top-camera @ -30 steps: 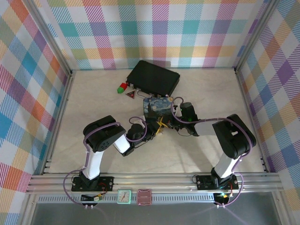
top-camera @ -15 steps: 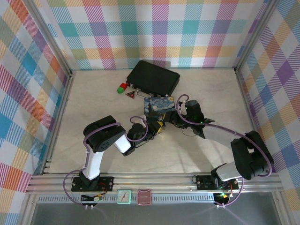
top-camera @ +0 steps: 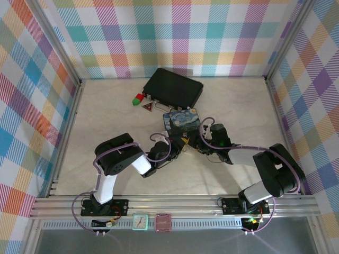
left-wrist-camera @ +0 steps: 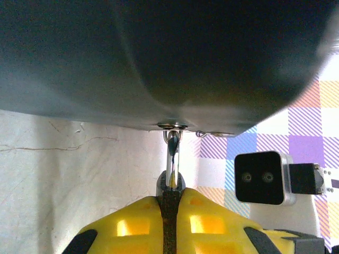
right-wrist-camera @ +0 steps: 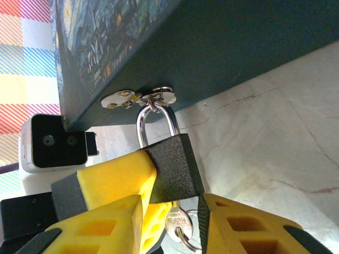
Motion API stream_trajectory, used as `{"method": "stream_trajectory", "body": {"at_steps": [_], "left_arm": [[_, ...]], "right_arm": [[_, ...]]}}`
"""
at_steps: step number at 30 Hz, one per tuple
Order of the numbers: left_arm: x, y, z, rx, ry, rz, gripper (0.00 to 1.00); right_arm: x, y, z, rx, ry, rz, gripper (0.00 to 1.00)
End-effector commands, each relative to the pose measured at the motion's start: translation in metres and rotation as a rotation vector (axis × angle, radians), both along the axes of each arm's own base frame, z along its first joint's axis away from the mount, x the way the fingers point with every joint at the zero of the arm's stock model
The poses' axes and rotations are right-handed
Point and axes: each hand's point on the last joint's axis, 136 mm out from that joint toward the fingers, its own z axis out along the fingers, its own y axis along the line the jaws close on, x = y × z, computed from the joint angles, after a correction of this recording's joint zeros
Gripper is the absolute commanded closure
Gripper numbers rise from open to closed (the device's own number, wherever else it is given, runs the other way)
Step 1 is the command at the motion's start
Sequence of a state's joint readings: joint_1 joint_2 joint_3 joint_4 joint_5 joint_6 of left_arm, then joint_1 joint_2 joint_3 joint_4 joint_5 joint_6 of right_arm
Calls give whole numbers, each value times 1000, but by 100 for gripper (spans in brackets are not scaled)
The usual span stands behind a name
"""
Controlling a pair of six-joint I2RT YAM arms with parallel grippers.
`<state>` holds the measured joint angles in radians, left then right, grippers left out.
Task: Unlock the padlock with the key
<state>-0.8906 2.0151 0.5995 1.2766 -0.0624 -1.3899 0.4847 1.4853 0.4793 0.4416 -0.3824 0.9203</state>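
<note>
Padlock (right-wrist-camera: 172, 169) body dark grey, grainy; shackle (right-wrist-camera: 140, 127) silver. Key (right-wrist-camera: 176, 222) silver. Fingers (right-wrist-camera: 254, 227) yellow. Tin (top-camera: 181, 119) blue, swirled starry painting. Bench (top-camera: 106, 116) cream, marbled. Walls (top-camera: 175, 32) pastel plaid.

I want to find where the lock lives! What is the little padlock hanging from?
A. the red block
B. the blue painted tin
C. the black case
B: the padlock has its shackle hooked through the metal loop on the side of the blue painted tin.

Seen from above, your left gripper (top-camera: 179, 145) and right gripper (top-camera: 191, 142) meet tip to tip low over the tabletop (top-camera: 106, 111), just beside the near edge of the blue starry tin (top-camera: 181, 119). Beyond it lies a black case (top-camera: 174, 87), with a red block (top-camera: 139, 97) and a green block (top-camera: 135, 101) at its left end.
</note>
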Motion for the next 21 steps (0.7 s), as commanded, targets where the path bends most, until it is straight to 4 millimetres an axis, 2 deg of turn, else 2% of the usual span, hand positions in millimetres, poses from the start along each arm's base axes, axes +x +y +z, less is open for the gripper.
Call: {"method": "stream_trajectory", "body": {"at_steps": [1, 4, 9, 13, 15, 17, 21], "left_arm": [[-1, -11, 19, -66, -38, -9, 100], [0, -11, 19, -65, -41, -4, 100], [1, -19, 16, -86, -23, -17, 100], [2, -22, 24, -93, -46, -22, 100], [2, -19, 27, -87, -61, -12, 100], [4, -15, 30, -85, -69, 4, 100], [4, -18, 32, -93, -69, -2, 100]], "right_arm": [[-2, 4, 0, 38, -14, -1, 67], [-5, 4, -3, 71, -5, -10, 69], [-7, 14, -4, 148, 20, 13, 79], [-3, 13, -6, 189, 31, -34, 87], [-3, 10, -7, 223, 53, -72, 88], [-5, 9, -7, 259, 71, -94, 84], [-11, 15, -1, 315, 91, -93, 80]]}}
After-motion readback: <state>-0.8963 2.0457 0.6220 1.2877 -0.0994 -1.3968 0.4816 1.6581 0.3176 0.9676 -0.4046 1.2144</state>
